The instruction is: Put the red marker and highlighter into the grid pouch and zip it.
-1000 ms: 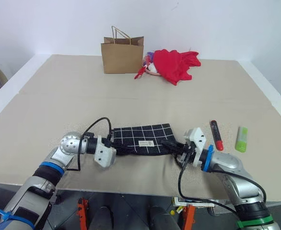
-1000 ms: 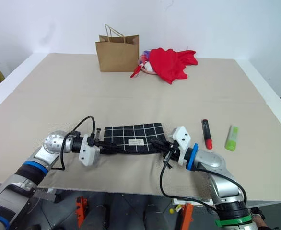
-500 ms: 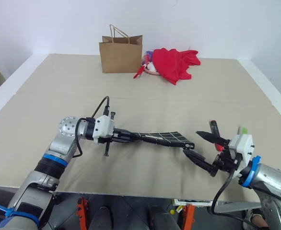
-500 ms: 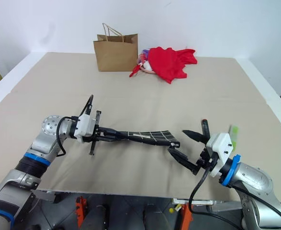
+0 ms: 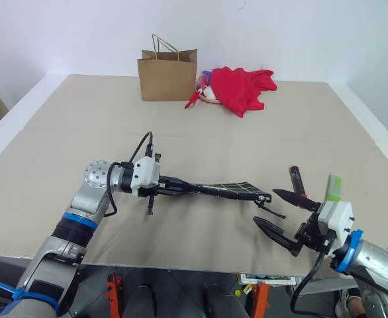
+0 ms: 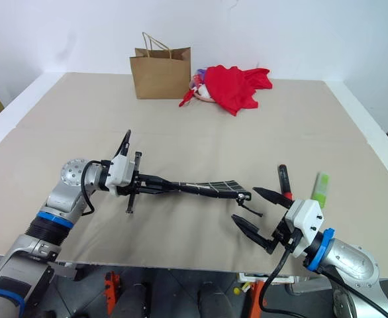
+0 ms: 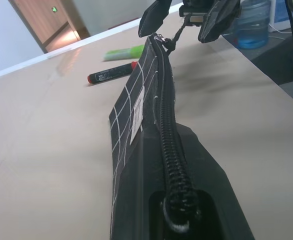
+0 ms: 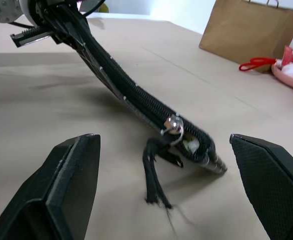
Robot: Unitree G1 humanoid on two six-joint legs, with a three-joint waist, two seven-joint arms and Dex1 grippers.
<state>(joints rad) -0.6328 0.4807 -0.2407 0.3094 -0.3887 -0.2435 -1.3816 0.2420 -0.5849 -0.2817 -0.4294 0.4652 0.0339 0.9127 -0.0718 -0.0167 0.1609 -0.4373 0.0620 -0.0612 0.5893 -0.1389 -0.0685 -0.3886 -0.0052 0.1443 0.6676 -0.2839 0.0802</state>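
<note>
Presently our left end effector [image 5: 171,186] is clamped on one end of the grid pouch [image 5: 224,190], lifting it off the bench [image 5: 194,142]; our right end effector [image 5: 278,213] gapes empty beside the zipper pull [image 8: 157,167]. The red marker [image 5: 298,186] and highlighter [image 5: 333,189] lie near. We should probably pinch that cord squarely and draw along the teeth.

Brown paper bag [image 5: 168,75] upright at table's [image 5: 81,126] far edge, red cloth [image 5: 242,89] heaped just beside it, perhaps touching
</note>
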